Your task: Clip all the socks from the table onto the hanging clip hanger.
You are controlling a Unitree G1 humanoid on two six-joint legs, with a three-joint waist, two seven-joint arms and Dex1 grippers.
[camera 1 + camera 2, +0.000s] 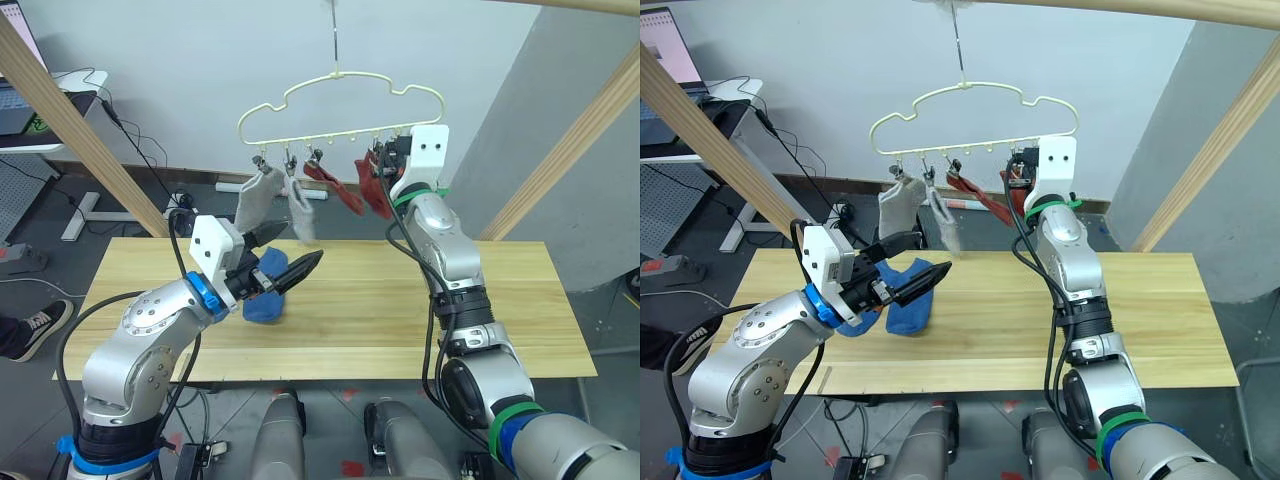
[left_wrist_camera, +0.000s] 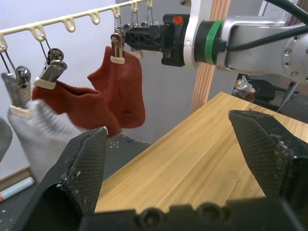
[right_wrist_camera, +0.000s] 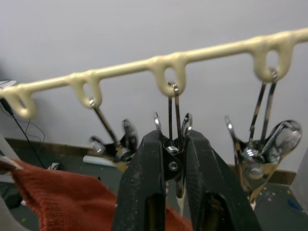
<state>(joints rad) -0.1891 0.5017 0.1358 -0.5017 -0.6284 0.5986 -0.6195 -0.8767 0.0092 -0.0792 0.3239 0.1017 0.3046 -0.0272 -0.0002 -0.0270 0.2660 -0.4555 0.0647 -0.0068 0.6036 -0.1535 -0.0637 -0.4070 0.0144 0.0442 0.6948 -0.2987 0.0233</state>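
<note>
Four socks hang clipped while the right gripper (image 3: pixel 168 159) pinches a clip (image 3: pixel 172 144) on the clip hanger (image 1: pixel 340 100), and the open-fingered left gripper (image 1: pixel 285 255) must lift a blue sock (image 1: pixel 266 300) from the table (image 1: pixel 400 310).

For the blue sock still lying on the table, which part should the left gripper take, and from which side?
Probably the cuff end of the blue sock, from above. It lies flat and crumpled on the table, so only a downward pinch on a raised fold gets both fingers around fabric. The left gripper hovers open well above the table, and holding near the cuff leaves an edge free for a clip.
</note>
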